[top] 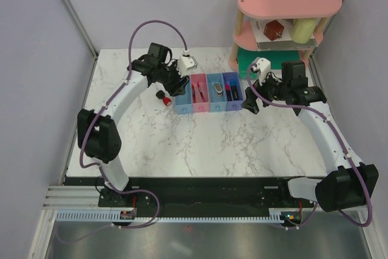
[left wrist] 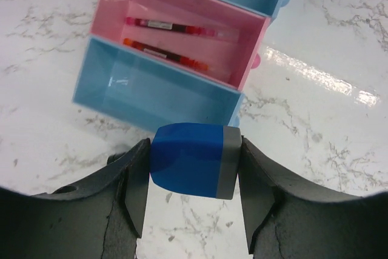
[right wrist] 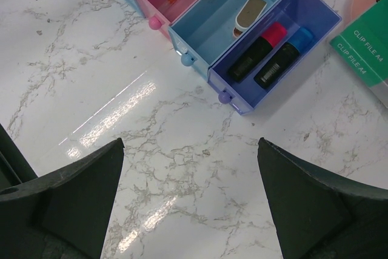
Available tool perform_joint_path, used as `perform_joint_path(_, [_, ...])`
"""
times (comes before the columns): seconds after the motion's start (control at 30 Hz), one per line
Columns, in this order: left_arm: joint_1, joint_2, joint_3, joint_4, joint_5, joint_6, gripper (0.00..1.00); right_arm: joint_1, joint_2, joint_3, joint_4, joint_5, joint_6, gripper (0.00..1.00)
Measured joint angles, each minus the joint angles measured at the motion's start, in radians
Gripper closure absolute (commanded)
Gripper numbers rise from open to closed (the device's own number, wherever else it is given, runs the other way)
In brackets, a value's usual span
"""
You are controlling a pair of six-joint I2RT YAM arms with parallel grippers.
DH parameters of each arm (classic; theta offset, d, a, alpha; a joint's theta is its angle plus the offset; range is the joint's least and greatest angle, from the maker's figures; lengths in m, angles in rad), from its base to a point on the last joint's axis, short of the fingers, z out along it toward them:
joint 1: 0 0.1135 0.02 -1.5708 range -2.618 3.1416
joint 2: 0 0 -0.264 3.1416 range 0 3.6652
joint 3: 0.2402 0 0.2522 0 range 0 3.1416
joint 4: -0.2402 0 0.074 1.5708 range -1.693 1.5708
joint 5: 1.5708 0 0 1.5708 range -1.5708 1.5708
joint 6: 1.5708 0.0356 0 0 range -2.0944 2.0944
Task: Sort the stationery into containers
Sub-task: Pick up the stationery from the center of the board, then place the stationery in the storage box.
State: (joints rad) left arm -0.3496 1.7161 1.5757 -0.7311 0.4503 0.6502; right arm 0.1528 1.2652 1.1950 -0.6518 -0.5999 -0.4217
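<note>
Marble table (top: 200, 144): I see three bins (top: 209, 92) filled, left tool (left wrist: 193, 171) clamping the blue eraser (left wrist: 188, 159), blue bin (left wrist: 151, 98) empty at twelve o'clock, right tool (right wrist: 191, 150) agape, red-black stub (top: 162, 96) unsorted.

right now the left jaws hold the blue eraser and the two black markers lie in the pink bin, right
No. The right wrist view shows the two black markers in the purple bin, not the pink; the left jaws hold the blue eraser.
</note>
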Motion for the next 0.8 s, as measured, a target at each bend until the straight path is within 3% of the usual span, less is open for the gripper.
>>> perform_joint_path(0.27, [-0.058, 0.258, 0.095, -0.001, -0.032, -0.008, 0.82, 0.000, 0.000, 0.000, 0.000, 0.008, -0.001, 0.02])
perform_joint_path(0.47, [-0.054, 0.301, 0.101, 0.006, -0.076, -0.008, 0.81, 0.000, 0.000, 0.000, 0.000, 0.013, -0.001, 0.02])
perform_joint_path(0.57, [-0.053, 0.304, 0.101, 0.010, -0.080, -0.008, 0.74, 0.000, 0.000, 0.000, 0.000, 0.013, -0.001, 0.02])
perform_joint_path(0.67, [-0.054, 0.314, 0.101, 0.019, -0.081, -0.008, 0.60, 0.000, 0.000, 0.000, 0.000, 0.013, -0.001, 0.02])
perform_joint_path(0.8, [-0.054, 0.346, 0.101, 0.029, -0.084, -0.008, 0.54, 0.000, 0.000, 0.000, 0.000, 0.013, -0.001, 0.02])
